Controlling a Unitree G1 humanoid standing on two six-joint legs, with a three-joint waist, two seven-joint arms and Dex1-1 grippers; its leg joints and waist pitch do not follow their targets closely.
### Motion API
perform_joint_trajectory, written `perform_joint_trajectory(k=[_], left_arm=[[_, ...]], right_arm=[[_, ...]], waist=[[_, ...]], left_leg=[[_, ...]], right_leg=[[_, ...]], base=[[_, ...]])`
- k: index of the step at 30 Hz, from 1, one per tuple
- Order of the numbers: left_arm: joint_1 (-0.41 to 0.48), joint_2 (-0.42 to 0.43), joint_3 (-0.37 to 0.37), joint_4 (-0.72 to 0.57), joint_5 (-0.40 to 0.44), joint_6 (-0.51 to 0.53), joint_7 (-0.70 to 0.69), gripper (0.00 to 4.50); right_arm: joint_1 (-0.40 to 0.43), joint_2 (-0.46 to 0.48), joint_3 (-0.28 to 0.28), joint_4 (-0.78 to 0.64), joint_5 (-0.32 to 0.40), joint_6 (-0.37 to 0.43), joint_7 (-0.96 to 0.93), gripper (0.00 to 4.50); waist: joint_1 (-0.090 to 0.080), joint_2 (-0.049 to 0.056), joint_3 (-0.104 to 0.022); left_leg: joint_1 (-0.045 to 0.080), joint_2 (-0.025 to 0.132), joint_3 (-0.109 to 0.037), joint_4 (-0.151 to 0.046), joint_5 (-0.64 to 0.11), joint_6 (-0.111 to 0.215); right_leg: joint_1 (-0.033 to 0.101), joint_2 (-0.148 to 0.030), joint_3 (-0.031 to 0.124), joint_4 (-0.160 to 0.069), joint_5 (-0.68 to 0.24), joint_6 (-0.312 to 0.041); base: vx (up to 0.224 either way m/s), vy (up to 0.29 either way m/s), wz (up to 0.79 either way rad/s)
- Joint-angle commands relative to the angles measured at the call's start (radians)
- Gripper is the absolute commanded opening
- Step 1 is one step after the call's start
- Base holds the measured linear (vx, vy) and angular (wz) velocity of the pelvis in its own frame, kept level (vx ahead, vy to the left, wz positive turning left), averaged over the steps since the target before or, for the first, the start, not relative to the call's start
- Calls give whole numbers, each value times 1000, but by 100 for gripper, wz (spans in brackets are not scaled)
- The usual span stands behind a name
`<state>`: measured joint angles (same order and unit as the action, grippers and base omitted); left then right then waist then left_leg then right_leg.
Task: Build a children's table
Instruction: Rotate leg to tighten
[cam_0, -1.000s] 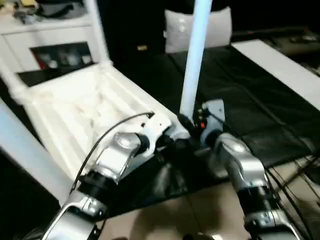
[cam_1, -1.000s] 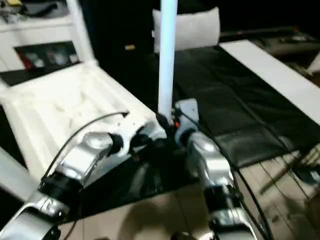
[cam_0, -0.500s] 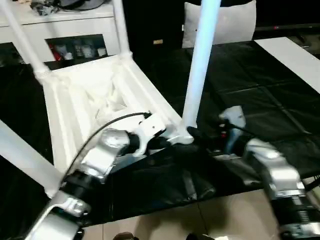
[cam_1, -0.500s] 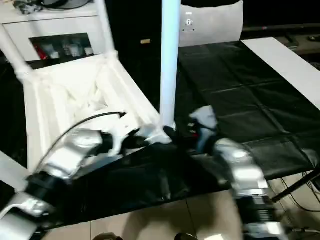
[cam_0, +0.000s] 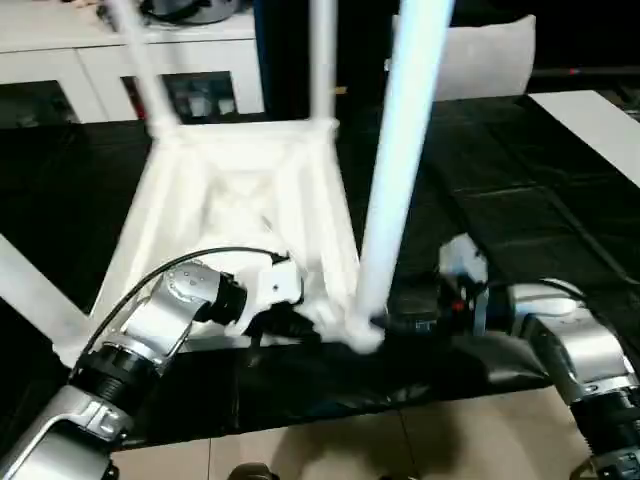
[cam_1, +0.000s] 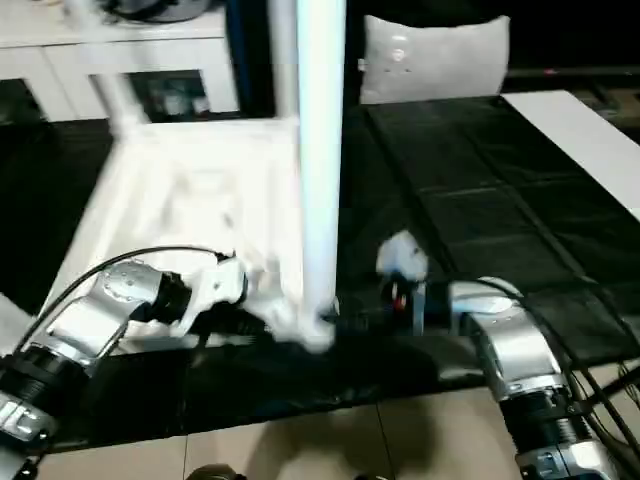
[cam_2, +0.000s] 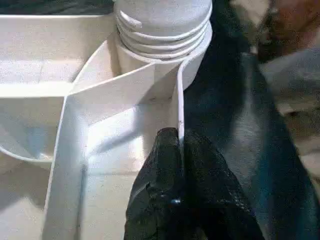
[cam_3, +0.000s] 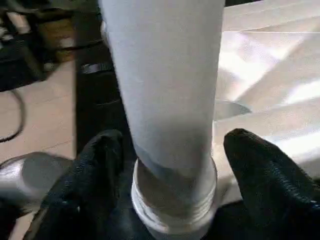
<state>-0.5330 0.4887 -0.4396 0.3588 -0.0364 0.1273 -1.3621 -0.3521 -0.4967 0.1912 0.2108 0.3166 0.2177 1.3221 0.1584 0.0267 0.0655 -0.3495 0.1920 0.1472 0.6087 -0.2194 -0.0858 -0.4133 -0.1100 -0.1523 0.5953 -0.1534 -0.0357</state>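
The white table top (cam_0: 240, 200) lies upside down on the black mat, ribs up. Three white legs stand in its corner sockets: a near one (cam_0: 400, 170) and two far ones (cam_0: 322, 60) (cam_0: 140, 60). Another leg (cam_0: 30, 290) crosses the left edge. My left gripper (cam_2: 179, 137) is shut on a thin rib of the table top (cam_2: 125, 100), just beside the near leg's threaded base (cam_2: 162, 20). My right gripper (cam_3: 172, 145) is open around that leg (cam_3: 165, 90) just above its base, one finger (cam_3: 100, 160) on each side with small gaps.
A grey-white cushion (cam_0: 480, 55) leans at the back right. White cabinets (cam_0: 60, 60) stand at the back left. The black mat (cam_0: 520, 200) spreads to the right, with a white board (cam_0: 600, 120) at its far edge. Tan floor (cam_0: 450, 440) lies in front.
The head view has swung, shifting the whole picture. My right gripper has let go of the near leg's base and spread its fingers. The left gripper keeps its pinch on the rib.
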Motion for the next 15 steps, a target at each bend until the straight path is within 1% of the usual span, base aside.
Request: perform_joint_trajectory(k=[1,2,3,4,5,6,7,9,11,12,13,15], left_arm=[[-34,-16,-51,-13,9,-34,-67,0],[-34,-16,-51,-13,9,-34,-67,0],[-42,-21,-52,1,15,-43,-64,0],[-45,-23,-50,6,17,-46,-62,0],[-47,-24,-49,11,19,-48,-61,0],[-48,-24,-49,12,19,-49,-61,0],[-49,-24,-48,14,19,-50,-59,0],[-48,-23,-47,13,20,-50,-58,0],[-47,-21,-45,15,19,-51,-59,0],[-46,-21,-44,17,19,-51,-58,0],[-46,-20,-40,22,17,-51,-54,0],[-45,-21,-34,27,17,-47,-46,0]], right_arm=[[-29,-8,20,18,-1,16,31,307],[-29,-8,20,18,-1,16,31,307],[-36,-5,25,28,3,25,41,287],[-37,-5,29,29,6,29,47,287],[-38,-6,33,29,9,33,53,273],[-39,-7,35,29,11,38,58,273],[-39,-9,39,27,15,48,70,261],[-39,-9,40,26,17,52,75,261],[-38,-10,43,23,19,60,85,235],[-38,-9,44,23,20,61,87,228],[-38,-8,44,22,22,65,90,221],[-37,-3,41,21,23,68,86,210]], waist=[[-7,-10,-84],[-6,-10,-83],[-3,-11,-84],[-2,-15,-83],[-1,-14,-83],[-1,-13,-82],[-1,-14,-82],[-1,-16,-82],[-1,-13,-82],[-1,-14,-83],[-1,-11,-82],[-1,-13,-81]], left_leg=[[-7,41,4,-71,-76,81],[-6,41,4,-71,-78,79],[-6,40,5,-70,-78,74],[-8,39,5,-70,-79,72],[-8,39,5,-70,-81,72],[-9,39,5,-71,-84,69],[-9,38,5,-71,-84,67],[-10,38,4,-71,-77,67],[-9,39,4,-71,-73,67],[-10,39,4,-71,-71,68],[-9,39,3,-71,-73,67],[-10,38,5,-71,-79,67]], right_leg=[[70,-56,68,-63,-280,-159],[69,-55,68,-64,-286,-157],[70,-56,69,-65,-293,-151],[71,-57,68,-66,-298,-147],[71,-56,68,-65,-303,-146],[71,-56,67,-68,-317,-136],[72,-56,67,-69,-327,-129],[71,-56,67,-69,-323,-125],[70,-55,67,-67,-316,-127],[70,-55,67,-67,-309,-129],[69,-54,66,-66,-307,-130],[70,-54,66,-69,-314,-130]], base=[[0,0,0],[0,0,0],[0,0,0],[0,0,0],[0,0,0],[0,0,0],[0,0,0],[0,0,0],[0,0,0],[0,0,0],[0,0,0],[0,0,0]])
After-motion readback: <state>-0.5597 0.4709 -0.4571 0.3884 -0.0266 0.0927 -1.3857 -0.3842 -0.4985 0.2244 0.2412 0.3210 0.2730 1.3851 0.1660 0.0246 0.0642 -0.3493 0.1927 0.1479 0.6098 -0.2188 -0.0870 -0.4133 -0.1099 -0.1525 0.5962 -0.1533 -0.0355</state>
